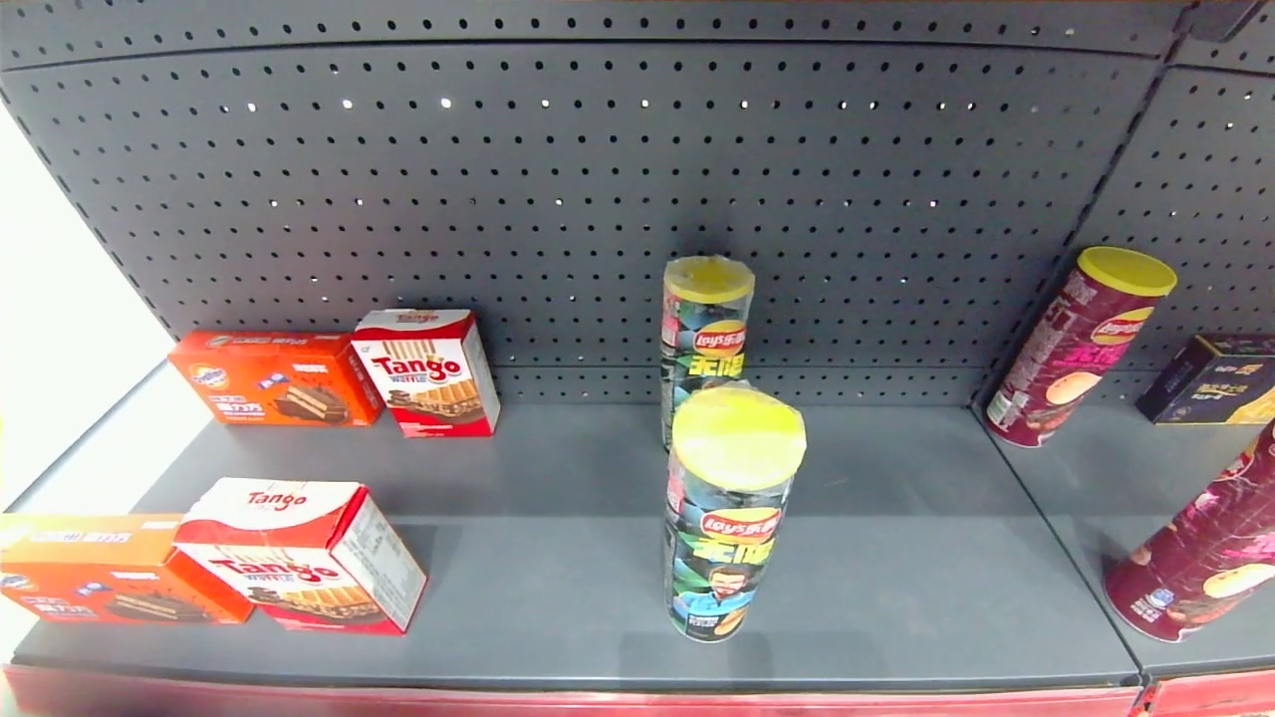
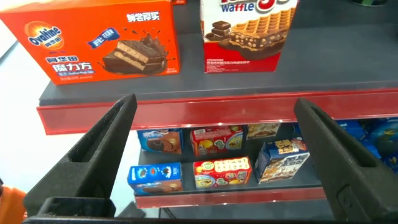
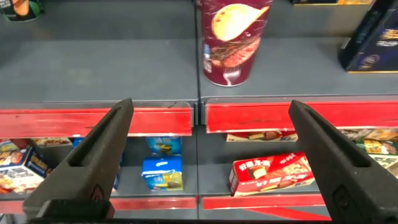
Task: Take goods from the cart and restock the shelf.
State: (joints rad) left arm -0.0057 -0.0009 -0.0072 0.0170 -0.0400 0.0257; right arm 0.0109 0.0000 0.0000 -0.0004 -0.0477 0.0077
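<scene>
The grey shelf (image 1: 896, 558) already carries stock: purple cans (image 1: 1076, 349) toward its right edge, two yellow-lidded chip cans (image 1: 729, 518) one behind the other mid-shelf, snack boxes (image 1: 299, 553) along the left edge; both arms sit low before its red front edge, the left gripper (image 2: 216, 102) near the boxes, the right gripper (image 3: 211, 104) near a purple can; each has its fingers spread wide, holding nothing; a fetch looks due, so the next move calls for turning to the cart and closing on a fresh item.
</scene>
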